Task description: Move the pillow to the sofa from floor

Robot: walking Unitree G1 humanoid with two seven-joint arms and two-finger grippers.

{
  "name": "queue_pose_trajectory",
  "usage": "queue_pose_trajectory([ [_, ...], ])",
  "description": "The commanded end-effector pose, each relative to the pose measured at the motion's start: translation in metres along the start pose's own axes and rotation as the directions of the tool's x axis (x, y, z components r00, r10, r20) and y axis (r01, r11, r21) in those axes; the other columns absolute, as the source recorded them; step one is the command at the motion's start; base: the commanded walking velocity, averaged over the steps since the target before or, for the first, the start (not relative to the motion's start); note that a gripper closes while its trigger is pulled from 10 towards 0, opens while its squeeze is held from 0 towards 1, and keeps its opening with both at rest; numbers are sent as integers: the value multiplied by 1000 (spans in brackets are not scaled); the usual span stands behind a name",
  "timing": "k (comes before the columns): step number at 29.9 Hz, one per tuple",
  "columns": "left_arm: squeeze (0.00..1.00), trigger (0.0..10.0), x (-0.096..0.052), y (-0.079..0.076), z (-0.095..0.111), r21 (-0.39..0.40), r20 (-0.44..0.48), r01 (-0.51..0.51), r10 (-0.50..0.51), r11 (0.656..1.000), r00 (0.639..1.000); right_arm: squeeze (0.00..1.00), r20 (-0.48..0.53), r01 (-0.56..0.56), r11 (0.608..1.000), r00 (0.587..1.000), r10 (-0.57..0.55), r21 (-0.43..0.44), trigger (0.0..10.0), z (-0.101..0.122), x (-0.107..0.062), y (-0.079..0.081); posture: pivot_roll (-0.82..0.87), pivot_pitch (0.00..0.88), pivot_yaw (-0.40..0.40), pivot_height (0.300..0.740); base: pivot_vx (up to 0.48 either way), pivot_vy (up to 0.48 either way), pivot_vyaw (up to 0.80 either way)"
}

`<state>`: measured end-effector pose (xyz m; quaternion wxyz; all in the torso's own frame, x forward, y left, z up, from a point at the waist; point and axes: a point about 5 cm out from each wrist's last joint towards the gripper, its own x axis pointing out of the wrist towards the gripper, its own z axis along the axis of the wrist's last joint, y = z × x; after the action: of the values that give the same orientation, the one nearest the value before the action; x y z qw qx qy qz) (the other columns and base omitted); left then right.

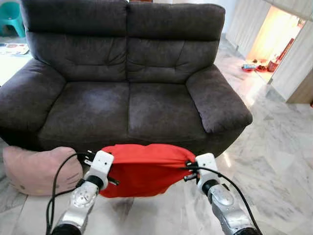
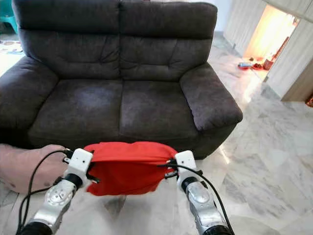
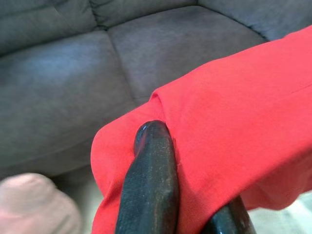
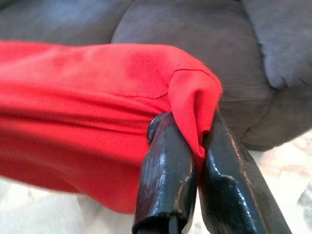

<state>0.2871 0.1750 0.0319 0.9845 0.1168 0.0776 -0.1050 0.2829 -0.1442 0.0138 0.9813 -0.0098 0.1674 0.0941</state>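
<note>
A red pillow (image 1: 142, 169) hangs stretched between my two grippers, just above the marble floor and in front of the dark grey two-seat sofa (image 1: 127, 107). My left gripper (image 3: 190, 170) is shut on the pillow's left corner, its black fingers (image 3: 151, 180) pinching the red fabric. At the other end, the right gripper (image 4: 190, 122) is shut on the right corner, with cloth bunched between its fingers (image 4: 165, 165). The pillow sits below the level of the seat cushions (image 1: 161, 110), close to the sofa's front edge.
A pink pillow (image 1: 39, 169) lies on the floor at the sofa's left front corner. Open marble floor (image 1: 274, 161) stretches to the right toward a lit doorway (image 1: 274, 39). A teal stool (image 1: 10, 17) stands at the far left behind the sofa.
</note>
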Motion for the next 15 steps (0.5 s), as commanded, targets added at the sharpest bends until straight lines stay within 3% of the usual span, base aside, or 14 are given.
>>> queue_pose_trajectory([
  [1, 0, 10000, 1, 29, 26, -73, 129, -135, 143, 988, 981, 0, 2, 150, 987, 989, -150, 56, 10000, -3, -6, -29, 111, 0, -112, 740, 0, 0, 0],
  [6, 0, 10000, 3, 30, 30, -143, 136, -159, 178, 977, 975, 0, 39, 147, 986, 988, -150, 74, 10000, 4, 0, -24, 112, 0, -113, 740, 0, 0, 0],
  [12, 0, 10000, 4, 22, 34, -111, 143, -129, 144, 985, 979, 0, 113, 103, 992, 987, -112, 78, 10000, 16, 4, -20, 110, 0, -116, 740, 0, 0, 0],
  [15, 0, 10000, 3, 22, 36, -97, 152, -135, 148, 986, 977, 0, 135, 99, 991, 985, -110, 84, 10000, 20, 4, -20, 109, 0, -116, 740, 0, 0, 708],
])
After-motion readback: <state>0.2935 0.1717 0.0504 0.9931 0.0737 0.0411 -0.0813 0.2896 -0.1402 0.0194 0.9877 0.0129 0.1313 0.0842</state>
